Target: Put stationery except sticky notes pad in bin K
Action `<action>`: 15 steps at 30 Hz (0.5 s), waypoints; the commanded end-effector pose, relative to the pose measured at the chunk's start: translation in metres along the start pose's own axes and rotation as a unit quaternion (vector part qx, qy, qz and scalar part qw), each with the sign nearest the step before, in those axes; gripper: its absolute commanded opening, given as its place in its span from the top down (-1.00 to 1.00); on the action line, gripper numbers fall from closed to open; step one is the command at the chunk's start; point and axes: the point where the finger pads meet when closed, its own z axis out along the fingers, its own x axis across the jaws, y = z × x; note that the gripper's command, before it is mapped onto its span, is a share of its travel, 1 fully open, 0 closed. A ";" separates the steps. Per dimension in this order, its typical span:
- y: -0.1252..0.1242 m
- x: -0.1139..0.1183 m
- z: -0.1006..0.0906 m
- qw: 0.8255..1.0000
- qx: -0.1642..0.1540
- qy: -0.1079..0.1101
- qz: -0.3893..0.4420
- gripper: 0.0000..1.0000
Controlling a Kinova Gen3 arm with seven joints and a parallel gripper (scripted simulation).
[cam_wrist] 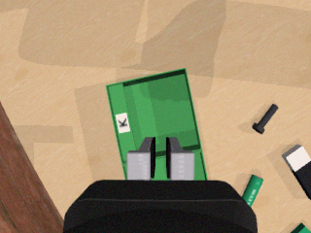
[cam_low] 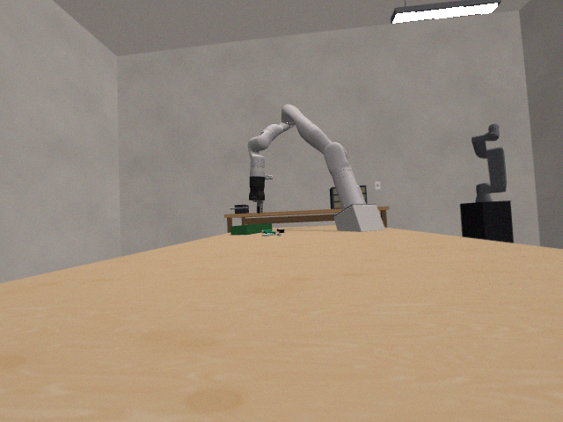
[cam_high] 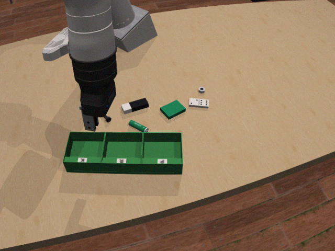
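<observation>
A green row of three bins (cam_high: 121, 168) (cam_low: 251, 229) stands on the table, with the compartment marked K (cam_high: 82, 159) (cam_wrist: 155, 100) at its left end; all three compartments look empty. My gripper (cam_high: 90, 128) (cam_low: 259, 211) (cam_wrist: 160, 150) hangs just above the back wall of the K compartment, its fingers nearly together with nothing between them. A black-and-white eraser (cam_high: 134, 104) (cam_wrist: 301, 163) lies behind the bins. A green pad of sticky notes (cam_high: 172, 109) lies to the eraser's right.
A green battery (cam_high: 138, 125) (cam_wrist: 253, 189) lies a little behind the bins. A black bolt (cam_high: 107, 118) (cam_wrist: 266, 118) lies beside my gripper. A white domino (cam_high: 198, 102) and a grey nut (cam_high: 201, 90) lie farther right. The arm's base (cam_high: 132, 29) stands at the back.
</observation>
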 end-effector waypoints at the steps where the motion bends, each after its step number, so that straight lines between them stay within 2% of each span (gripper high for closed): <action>1: -0.013 -0.003 0.012 0.999 -0.003 0.021 -0.040 0.39; 2: -0.017 -0.008 0.017 0.995 -0.003 0.024 -0.092 0.39; 4: -0.025 -0.018 0.027 0.992 -0.003 0.023 -0.128 0.39; 8: -0.025 -0.018 0.027 0.979 -0.005 0.019 -0.203 0.39; 15: -0.025 -0.018 0.027 0.937 -0.008 0.020 -0.349 0.39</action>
